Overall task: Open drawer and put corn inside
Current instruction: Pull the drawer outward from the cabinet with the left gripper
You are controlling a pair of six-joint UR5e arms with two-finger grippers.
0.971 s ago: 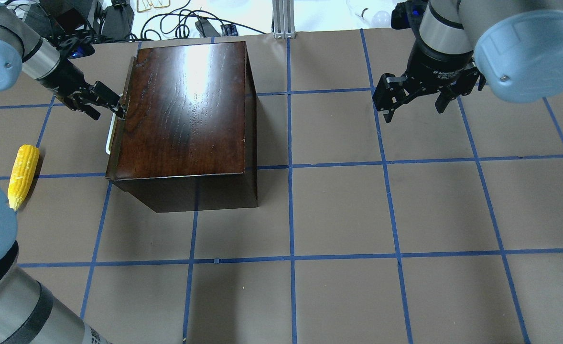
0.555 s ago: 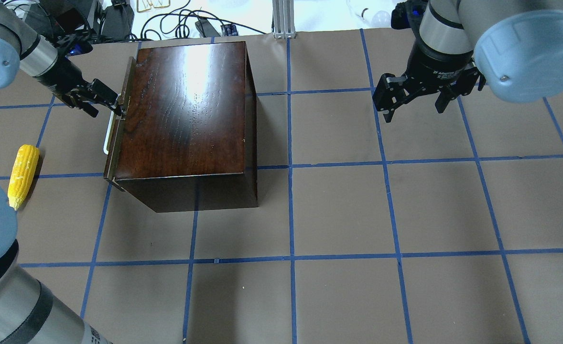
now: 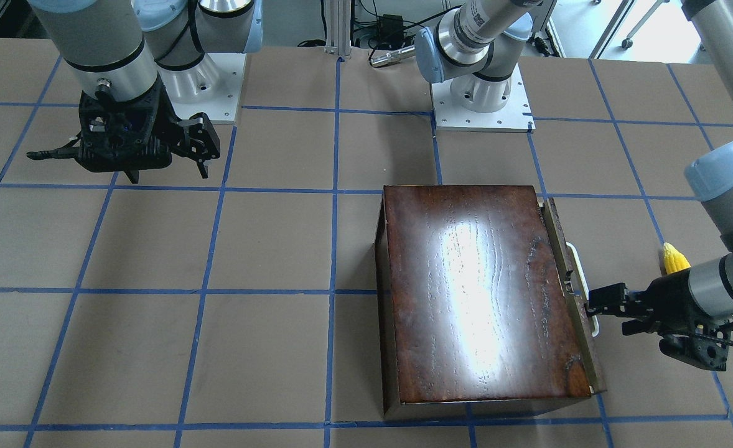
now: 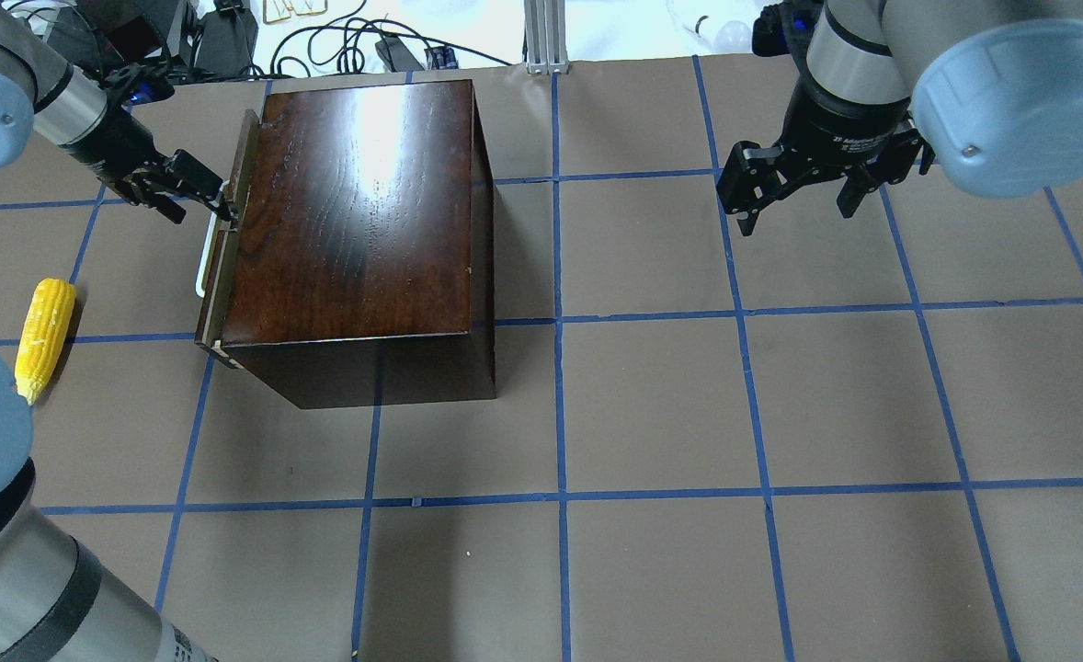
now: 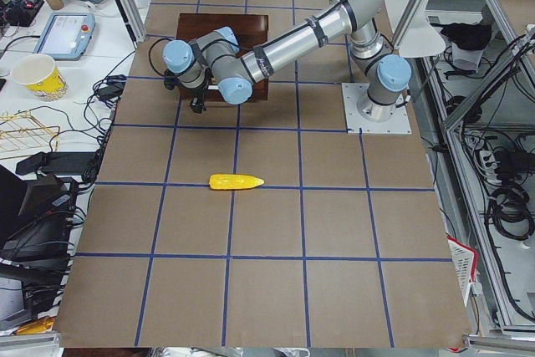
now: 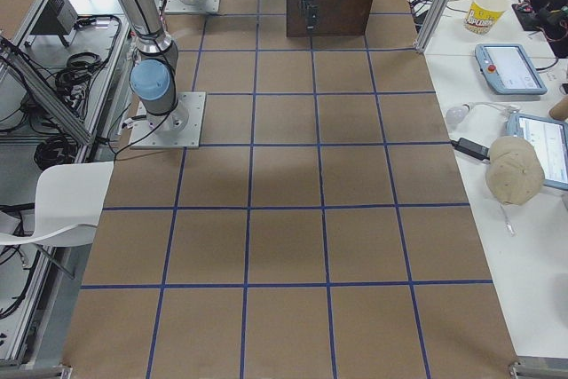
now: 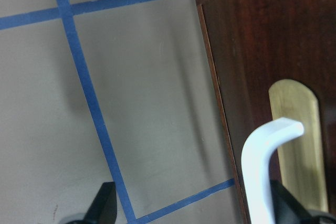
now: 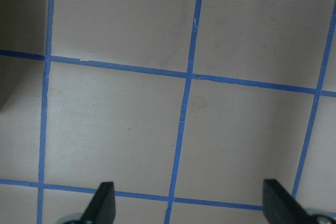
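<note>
Just now | drawer (image 4: 213,303) front slid slightly further out toward frame left, opening begun | left gripper (image 4: 204,210) jaws apart, one finger hooking the white handle (image 4: 199,276) | right gripper (image 4: 799,221) spread, idle upper right | corn (image 4: 43,336) on table at left edge, unplaced

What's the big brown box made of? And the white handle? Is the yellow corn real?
The box looks like dark wood with shiny varnish: grain lines show and light glares off its top. The handle looks like smooth white plastic, or maybe painted metal. The corn is probably a plastic toy, being evenly bright yellow, but I cannot be sure.
</note>
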